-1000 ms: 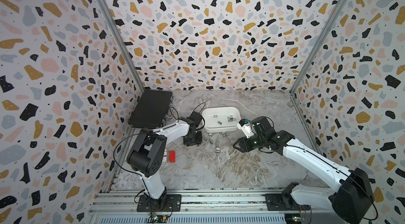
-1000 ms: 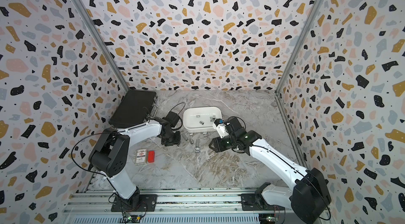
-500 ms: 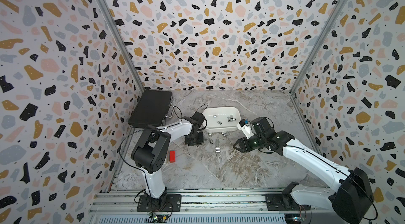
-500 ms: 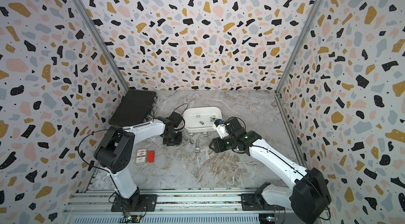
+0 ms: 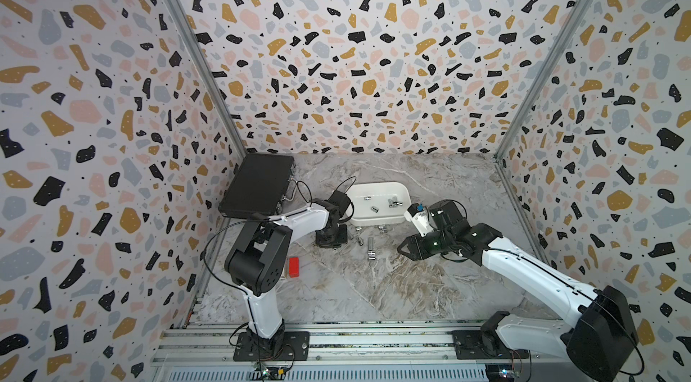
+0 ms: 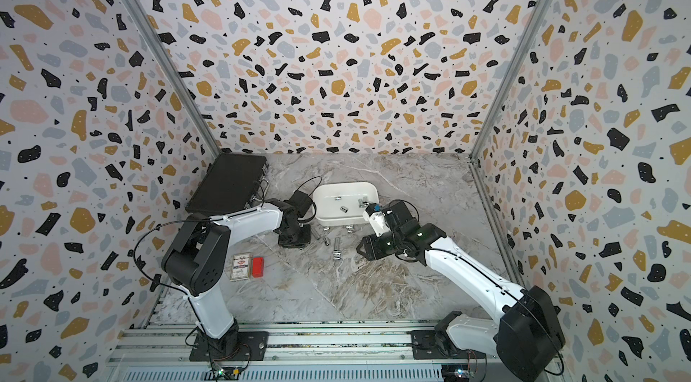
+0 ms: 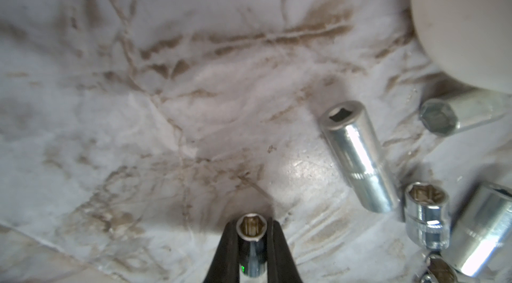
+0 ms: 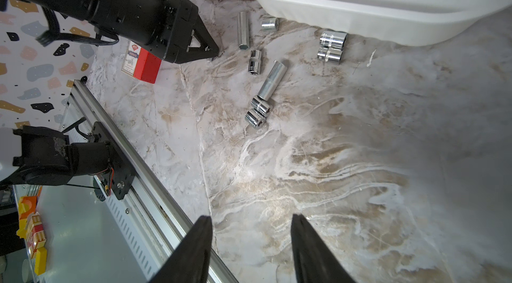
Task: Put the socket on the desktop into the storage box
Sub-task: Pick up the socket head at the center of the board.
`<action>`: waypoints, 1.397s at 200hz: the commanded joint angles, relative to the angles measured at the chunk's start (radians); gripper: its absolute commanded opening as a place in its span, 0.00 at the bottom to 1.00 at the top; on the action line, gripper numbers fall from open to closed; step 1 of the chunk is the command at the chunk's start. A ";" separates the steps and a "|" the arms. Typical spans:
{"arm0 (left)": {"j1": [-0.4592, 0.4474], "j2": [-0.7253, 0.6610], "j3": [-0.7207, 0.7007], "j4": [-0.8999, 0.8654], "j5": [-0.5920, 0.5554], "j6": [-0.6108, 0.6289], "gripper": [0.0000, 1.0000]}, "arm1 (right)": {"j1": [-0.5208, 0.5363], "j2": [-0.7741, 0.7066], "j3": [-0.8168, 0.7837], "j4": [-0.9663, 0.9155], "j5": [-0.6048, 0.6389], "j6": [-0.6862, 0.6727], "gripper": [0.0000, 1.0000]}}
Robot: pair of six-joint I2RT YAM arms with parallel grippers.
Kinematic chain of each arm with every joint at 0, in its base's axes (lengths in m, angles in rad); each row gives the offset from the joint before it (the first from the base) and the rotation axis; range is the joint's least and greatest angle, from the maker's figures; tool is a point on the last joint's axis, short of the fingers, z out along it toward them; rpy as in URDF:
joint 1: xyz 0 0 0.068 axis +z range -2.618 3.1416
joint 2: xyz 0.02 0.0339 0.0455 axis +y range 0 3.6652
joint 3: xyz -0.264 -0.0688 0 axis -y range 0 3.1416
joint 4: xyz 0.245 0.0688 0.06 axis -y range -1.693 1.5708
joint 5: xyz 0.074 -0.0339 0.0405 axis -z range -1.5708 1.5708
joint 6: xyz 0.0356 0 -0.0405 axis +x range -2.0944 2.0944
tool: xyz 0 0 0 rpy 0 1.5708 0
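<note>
Clearance in both top views: the storage box (image 5: 374, 220) sits mid-back on the desktop (image 5: 392, 286) with loose sockets (image 5: 371, 249) strung along its front edge, the left gripper (image 5: 331, 240) low just beside its near corner on that arm's side, and wide bare marble running to the mounting rail (image 5: 336, 339). Left wrist view: black fingers (image 7: 227, 254) clenched on a small socket (image 7: 251, 240), hex mouth showing, outside the box at the desktop, contact with the surface not discernible. Right wrist view: right gripper (image 8: 250, 220) spread and empty over open marble, box wall and loose sockets beyond its tips.
</note>
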 commanded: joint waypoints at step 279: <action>-0.016 0.196 0.610 -0.196 0.040 0.033 0.00 | 0.003 0.022 0.104 -0.123 0.167 0.059 0.50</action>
